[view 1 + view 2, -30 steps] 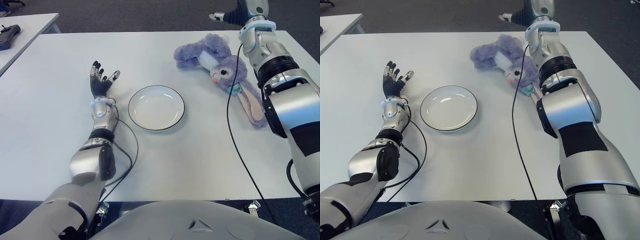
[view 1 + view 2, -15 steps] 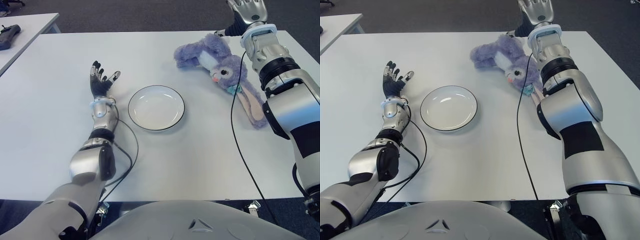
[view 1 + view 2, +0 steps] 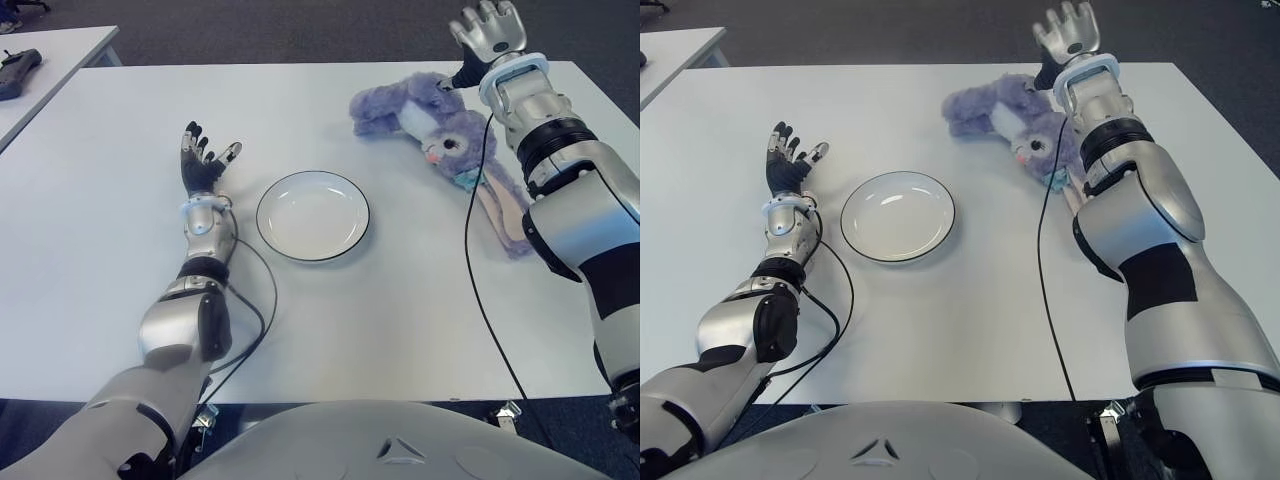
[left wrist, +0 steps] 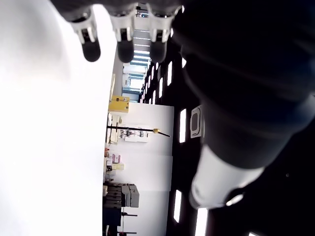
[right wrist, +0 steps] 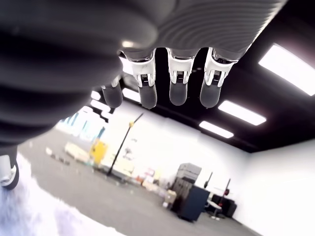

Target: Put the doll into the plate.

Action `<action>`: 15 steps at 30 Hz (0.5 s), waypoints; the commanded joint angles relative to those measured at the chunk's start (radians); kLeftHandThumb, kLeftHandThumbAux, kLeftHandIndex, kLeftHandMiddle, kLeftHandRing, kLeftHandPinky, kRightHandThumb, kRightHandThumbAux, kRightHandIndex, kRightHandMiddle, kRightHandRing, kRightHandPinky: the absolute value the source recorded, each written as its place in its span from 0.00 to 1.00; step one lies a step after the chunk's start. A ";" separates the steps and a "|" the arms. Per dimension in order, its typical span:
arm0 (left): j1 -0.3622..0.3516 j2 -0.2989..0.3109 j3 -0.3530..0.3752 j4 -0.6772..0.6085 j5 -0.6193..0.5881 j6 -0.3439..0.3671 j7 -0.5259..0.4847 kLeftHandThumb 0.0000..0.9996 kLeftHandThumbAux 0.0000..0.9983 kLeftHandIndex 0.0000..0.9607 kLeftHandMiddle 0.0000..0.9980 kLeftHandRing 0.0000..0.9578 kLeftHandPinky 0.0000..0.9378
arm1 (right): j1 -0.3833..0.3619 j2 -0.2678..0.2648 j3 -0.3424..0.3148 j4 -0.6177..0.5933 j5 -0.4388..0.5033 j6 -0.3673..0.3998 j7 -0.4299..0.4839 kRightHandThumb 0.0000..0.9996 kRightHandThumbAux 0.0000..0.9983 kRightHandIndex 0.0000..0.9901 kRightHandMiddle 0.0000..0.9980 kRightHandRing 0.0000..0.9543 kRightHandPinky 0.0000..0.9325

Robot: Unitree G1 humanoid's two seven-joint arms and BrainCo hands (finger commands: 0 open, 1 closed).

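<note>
A purple plush rabbit doll (image 3: pixel 440 128) lies on the white table (image 3: pixel 100 200), right of centre, its long ears trailing toward the right edge. A white plate (image 3: pixel 312 215) with a dark rim sits empty in the middle. My right hand (image 3: pixel 487 28) is raised above the doll's far side, fingers spread, holding nothing; its wrist view shows straight fingertips (image 5: pixel 178 93) and purple fur (image 5: pixel 29 216) at the corner. My left hand (image 3: pixel 203 158) shows to the left of the plate, palm sideways, fingers spread.
A black cable (image 3: pixel 475 270) runs from the right arm across the table toward its front edge. Another cable (image 3: pixel 262 300) loops by the left forearm. A second table (image 3: pixel 50 60) with a dark object stands at the far left.
My right hand has come down and pulled back toward me from beyond the table's far edge, now showing with fingers spread above the doll. The doll, plate and left hand have not moved.
</note>
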 commanded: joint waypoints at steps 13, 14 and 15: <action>0.266 -0.080 0.012 0.140 -0.010 0.060 0.032 0.00 0.89 0.06 0.05 0.02 0.04 | 0.122 0.007 0.069 0.014 -0.033 -0.017 0.049 0.24 0.46 0.00 0.00 0.00 0.00; 0.266 -0.080 0.012 0.140 -0.010 0.060 0.032 0.00 0.89 0.06 0.05 0.02 0.04 | 0.126 0.010 0.063 0.014 -0.026 -0.016 0.045 0.24 0.46 0.00 0.00 0.00 0.00; 0.267 -0.079 0.013 0.140 -0.011 0.059 0.031 0.00 0.89 0.06 0.05 0.02 0.05 | 0.129 0.012 0.060 0.014 -0.022 -0.016 0.043 0.24 0.46 0.00 0.00 0.00 0.00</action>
